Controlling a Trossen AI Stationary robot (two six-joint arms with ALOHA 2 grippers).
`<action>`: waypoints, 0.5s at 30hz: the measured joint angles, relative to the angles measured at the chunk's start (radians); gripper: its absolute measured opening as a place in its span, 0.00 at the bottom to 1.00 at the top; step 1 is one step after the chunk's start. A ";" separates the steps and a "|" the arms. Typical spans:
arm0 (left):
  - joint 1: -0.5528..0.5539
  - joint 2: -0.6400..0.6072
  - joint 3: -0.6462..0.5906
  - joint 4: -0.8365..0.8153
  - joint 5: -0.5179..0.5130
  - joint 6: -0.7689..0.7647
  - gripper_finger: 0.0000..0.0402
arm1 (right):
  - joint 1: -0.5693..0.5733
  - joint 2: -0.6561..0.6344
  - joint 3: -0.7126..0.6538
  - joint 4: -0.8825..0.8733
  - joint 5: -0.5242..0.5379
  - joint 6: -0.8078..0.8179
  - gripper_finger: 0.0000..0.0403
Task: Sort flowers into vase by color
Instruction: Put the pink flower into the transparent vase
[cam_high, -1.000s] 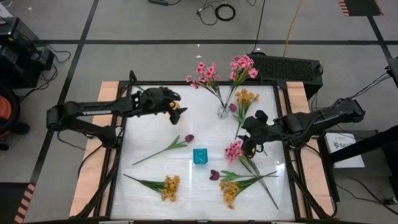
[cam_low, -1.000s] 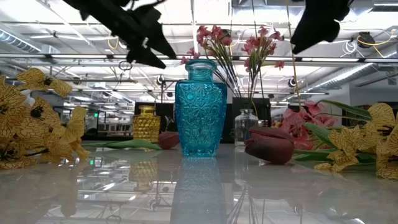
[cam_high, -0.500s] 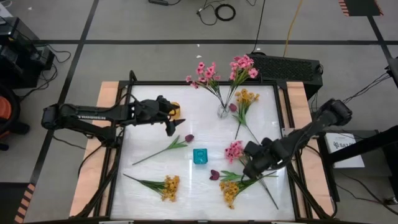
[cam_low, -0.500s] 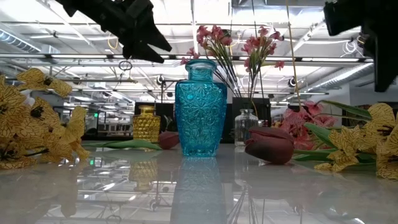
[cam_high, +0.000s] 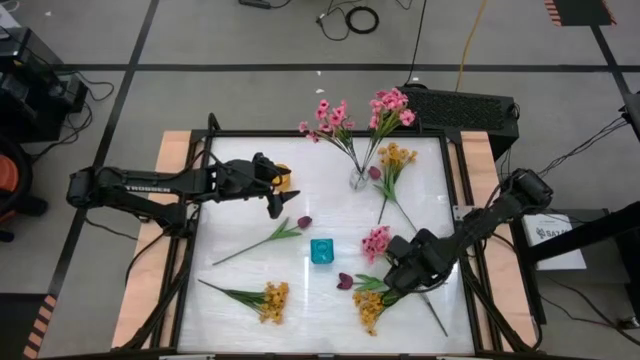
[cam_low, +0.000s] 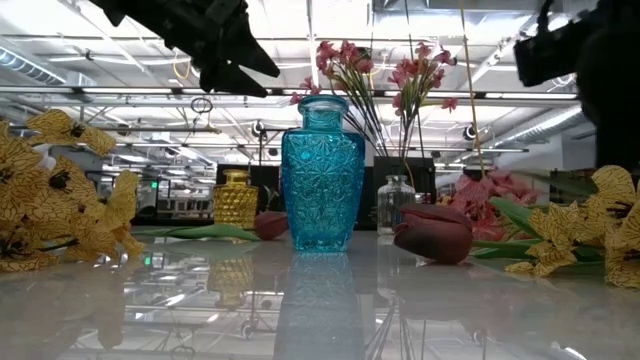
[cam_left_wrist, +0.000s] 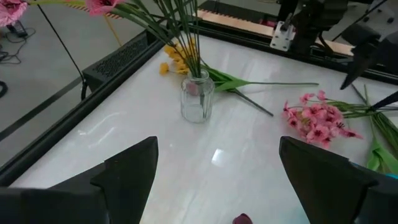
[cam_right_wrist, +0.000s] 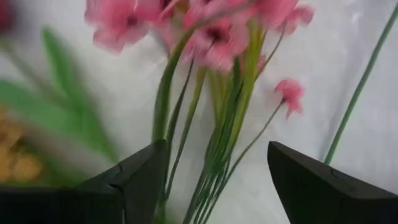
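Observation:
A pink flower (cam_high: 375, 242) lies on the white table, its green stem running toward the near right corner. My right gripper (cam_high: 392, 272) points down over that stem just below the blossoms. In the right wrist view my right gripper (cam_right_wrist: 214, 186) is open, with a finger on either side of the pink flower's stems (cam_right_wrist: 217, 124), and I see no touch. My left gripper (cam_high: 280, 196) hovers open at the far left, next to a yellow vase (cam_low: 236, 200). A clear vase (cam_high: 358, 180) holds pink flowers (cam_high: 335, 118). A blue vase (cam_high: 321, 251) stands mid-table.
Loose on the table lie a maroon bud on a stem (cam_high: 300, 223), a second maroon bud (cam_high: 345, 281), and yellow flowers (cam_high: 272, 300), (cam_high: 368, 306) near the front. Another yellow flower (cam_high: 396, 157) lies beside the clear vase. A raised black frame (cam_high: 455, 200) borders the table.
My right gripper has swung from beside the clear vase toward the table's near edge, sunk and tipped to point down over the pink flower's stem. My left gripper has drifted a little toward the near edge, then kept still.

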 joint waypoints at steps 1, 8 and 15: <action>0.000 0.000 0.000 0.000 0.000 0.000 0.85 | -0.004 0.007 0.000 0.000 0.006 0.000 0.67; 0.000 0.000 0.000 0.000 0.002 0.000 0.85 | -0.036 0.082 0.000 0.015 -0.014 0.047 0.60; -0.019 0.000 0.000 -0.003 0.002 0.001 0.85 | -0.055 0.150 0.000 0.027 -0.086 0.026 0.43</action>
